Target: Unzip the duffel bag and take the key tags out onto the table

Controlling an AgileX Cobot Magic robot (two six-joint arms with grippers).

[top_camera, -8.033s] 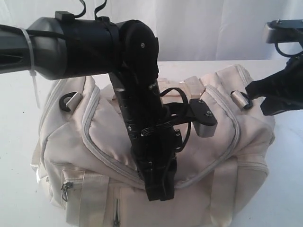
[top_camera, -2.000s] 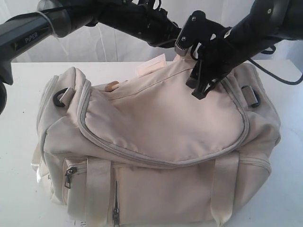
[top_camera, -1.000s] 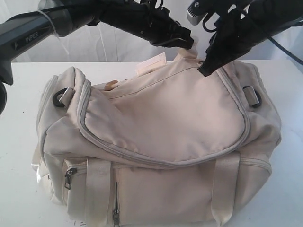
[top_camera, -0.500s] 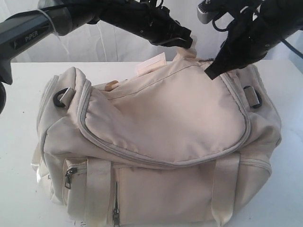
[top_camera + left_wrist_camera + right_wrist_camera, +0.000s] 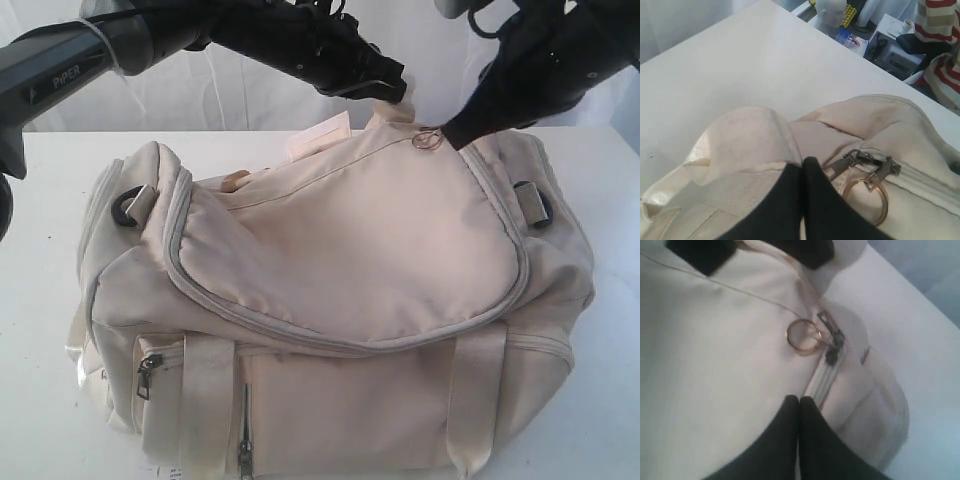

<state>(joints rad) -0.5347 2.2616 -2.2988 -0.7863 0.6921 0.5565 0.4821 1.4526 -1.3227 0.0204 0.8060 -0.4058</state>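
The duffel bag (image 5: 340, 260) fills the centre and lower part of the exterior view, standing on the white table (image 5: 40, 300). At upper right the right gripper (image 5: 452, 134), jaws clenched on nothing, points its tip just beside the gold ring (image 5: 428, 140) of the zip pull. At upper centre the left gripper (image 5: 398, 90), jaws also pressed together, is at the webbing handle (image 5: 385, 115)
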